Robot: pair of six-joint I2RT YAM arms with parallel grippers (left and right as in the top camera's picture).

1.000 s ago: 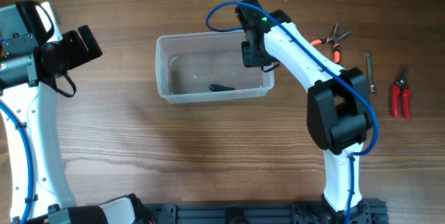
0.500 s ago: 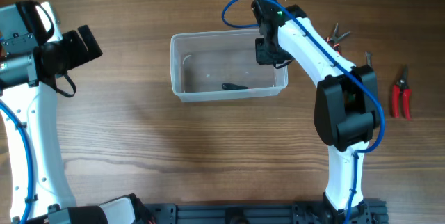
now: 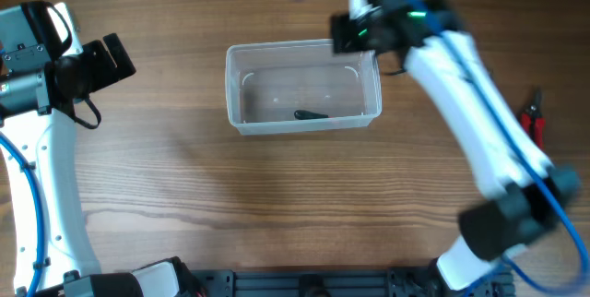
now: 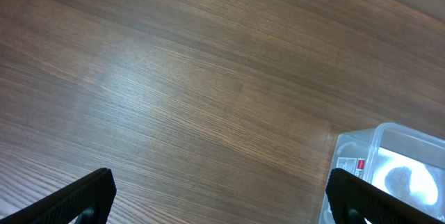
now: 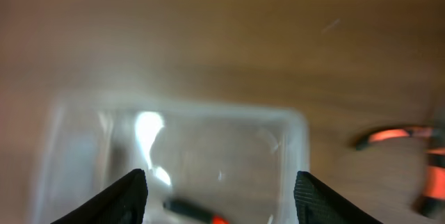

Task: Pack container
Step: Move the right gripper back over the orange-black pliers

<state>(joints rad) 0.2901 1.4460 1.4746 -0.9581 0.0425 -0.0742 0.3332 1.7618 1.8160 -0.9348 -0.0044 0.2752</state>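
The clear container [image 3: 234, 89] stands at the table's middle back, with a small black tool [image 3: 312, 114] lying on its floor. My right gripper [image 3: 356, 31] hovers blurred over the tub's far right corner, open and holding nothing. In the right wrist view the container [image 5: 297, 140] shows between the spread fingers of the right gripper [image 5: 222, 197], with the black tool [image 5: 189, 210], orange at one end, low in the frame. My left gripper [image 3: 103, 62] stays far left, wide open; in its wrist view the gripper [image 4: 219, 197] frames bare wood, with a corner of the container [image 4: 389, 156] at the right.
Red-handled pruners [image 3: 534, 118] peek out beside the right arm near the table's right edge. Orange-handled pliers [image 5: 391, 136] lie on the wood to the right of the tub in the right wrist view. The container carries a white label [image 4: 350, 163] on its corner.
The right gripper dragged the container to the right, then opened, let go of its rim and lifted away toward the back. The left arm has not moved.
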